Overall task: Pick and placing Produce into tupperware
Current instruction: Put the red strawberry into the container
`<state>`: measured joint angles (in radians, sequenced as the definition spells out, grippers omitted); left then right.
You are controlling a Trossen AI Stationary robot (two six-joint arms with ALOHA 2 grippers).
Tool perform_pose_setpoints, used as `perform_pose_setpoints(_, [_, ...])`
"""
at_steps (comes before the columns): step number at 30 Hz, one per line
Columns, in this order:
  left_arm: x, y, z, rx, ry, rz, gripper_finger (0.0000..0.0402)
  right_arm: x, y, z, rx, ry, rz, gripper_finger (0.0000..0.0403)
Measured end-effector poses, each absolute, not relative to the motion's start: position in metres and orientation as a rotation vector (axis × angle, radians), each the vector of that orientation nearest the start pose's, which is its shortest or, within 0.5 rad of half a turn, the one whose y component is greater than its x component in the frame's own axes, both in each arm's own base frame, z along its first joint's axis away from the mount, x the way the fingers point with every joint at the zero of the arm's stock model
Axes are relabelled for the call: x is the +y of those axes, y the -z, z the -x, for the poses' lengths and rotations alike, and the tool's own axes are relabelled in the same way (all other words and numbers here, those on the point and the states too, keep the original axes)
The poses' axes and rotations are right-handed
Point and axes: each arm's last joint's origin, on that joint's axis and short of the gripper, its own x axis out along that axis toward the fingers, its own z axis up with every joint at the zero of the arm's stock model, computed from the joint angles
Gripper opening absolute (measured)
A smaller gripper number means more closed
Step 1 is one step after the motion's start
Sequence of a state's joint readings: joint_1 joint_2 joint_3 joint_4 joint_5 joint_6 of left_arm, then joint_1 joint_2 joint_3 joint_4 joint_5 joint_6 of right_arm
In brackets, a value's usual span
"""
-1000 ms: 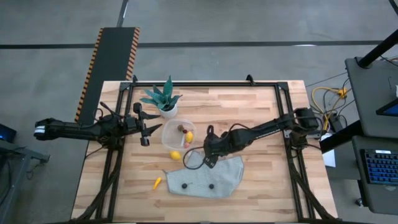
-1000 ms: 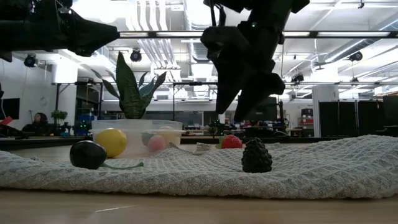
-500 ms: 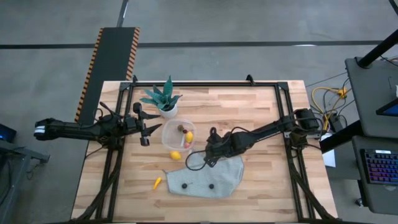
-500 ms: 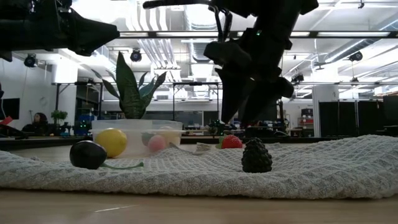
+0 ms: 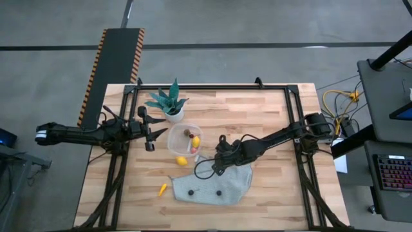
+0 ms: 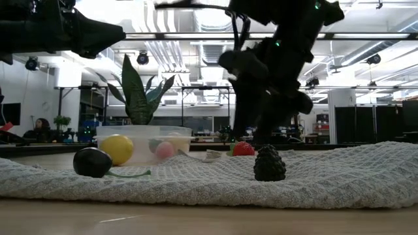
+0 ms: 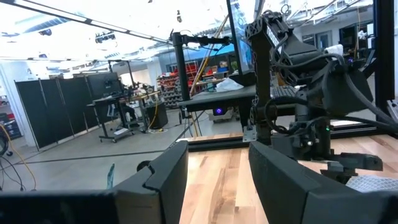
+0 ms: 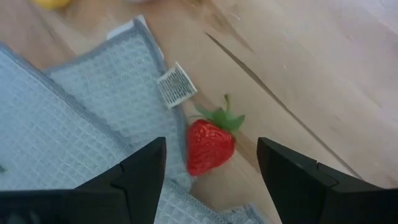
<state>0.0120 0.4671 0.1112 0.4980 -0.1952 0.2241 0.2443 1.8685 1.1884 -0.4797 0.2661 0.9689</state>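
My right gripper (image 8: 211,171) hangs low over the table with its two dark fingers (image 8: 140,177) spread wide and nothing between them — a red strawberry (image 8: 210,144) with a green leafy cap lies on the bare wood straight ahead of the gap, untouched. One side of the berry is just against the folded edge of the grey waffle cloth (image 8: 74,118), and a small white label (image 8: 175,85) sticks out from that same edge beside it. From above, this gripper (image 5: 217,158) sits at the cloth's (image 5: 212,183) upper edge, just right of the tupperware (image 5: 175,143). From table height the strawberry (image 6: 243,149) shows right beneath my dark fingers.

On the cloth two dark berries rest apart from one another: a bumpy one (image 6: 269,164) nearer my gripper and a smooth round one (image 6: 91,162) farther left. The clear round tupperware (image 6: 140,134) stands on the wood beyond the cloth and already contains a yellow piece (image 5: 196,141) along with a few smaller bits. A yellow lemon (image 5: 182,161) lies on the table just outside its rim, between the container and the cloth. A small orange carrot piece (image 5: 163,189) lies on the wood left of the cloth, well apart from the rest. Behind the container is the green spiky plant (image 5: 168,102) in its white pot.

My left gripper (image 5: 149,133) waits in the air left of the tupperware, fingers (image 7: 280,174) parted and empty.
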Motion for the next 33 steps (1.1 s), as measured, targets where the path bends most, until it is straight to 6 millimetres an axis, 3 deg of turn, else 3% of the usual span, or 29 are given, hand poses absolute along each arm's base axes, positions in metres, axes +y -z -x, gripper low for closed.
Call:
perform_pose_setpoints(14, [0.007,-0.207,-0.13,-0.121,-0.222,-0.21,0.0157,0.079,-0.141,-0.349,0.938,0.522,-0.612,0.0242])
perform_pose_setpoints(25, [0.007,-0.207,-0.13,-0.12,-0.222,-0.21,0.0157,0.078,-0.139,-0.347,0.932,0.527,-0.593,0.0242])
perform_pose_setpoints(33, [0.007,-0.207,-0.13,-0.119,-0.222,-0.21,0.0157,0.081,-0.122,-0.359,0.954,0.533,-0.536,0.0242])
